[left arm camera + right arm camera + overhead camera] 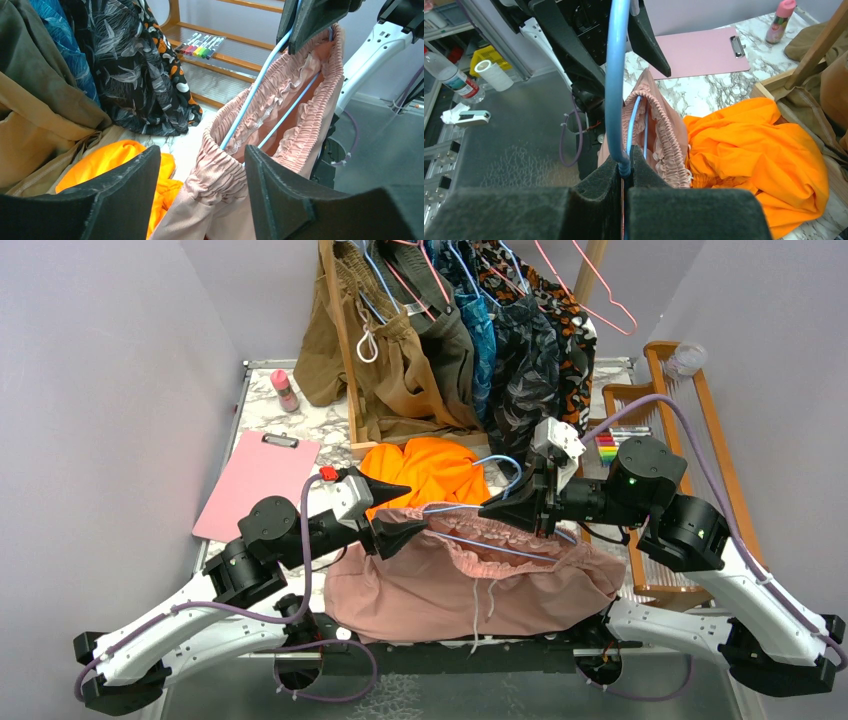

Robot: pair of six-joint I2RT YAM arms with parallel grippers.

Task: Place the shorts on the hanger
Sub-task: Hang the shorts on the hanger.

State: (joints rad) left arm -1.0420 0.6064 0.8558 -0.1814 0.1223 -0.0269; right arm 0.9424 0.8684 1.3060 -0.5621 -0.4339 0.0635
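Note:
The dusty pink shorts (470, 590) hang over the table's near edge, with the waistband stretched along the light blue hanger (480, 545), whose wires run inside the waistband (220, 175). My right gripper (625, 167) is shut on the hanger (616, 75) just below its hook, near the middle of the waistband. My left gripper (202, 155) stands open at the left end, one finger on each side of the bunched waistband corner, with a gap on the orange side. The hanger's (255, 90) left tip is buried in the gathered fabric.
Bright orange shorts (425, 470) lie crumpled just behind the hanger. A pink clipboard (255, 485) and a pink bottle (285, 390) sit at the left. A wooden stand with hung clothes (450, 340) fills the back, and a wooden rack (690, 440) with markers (607, 450) stands at the right.

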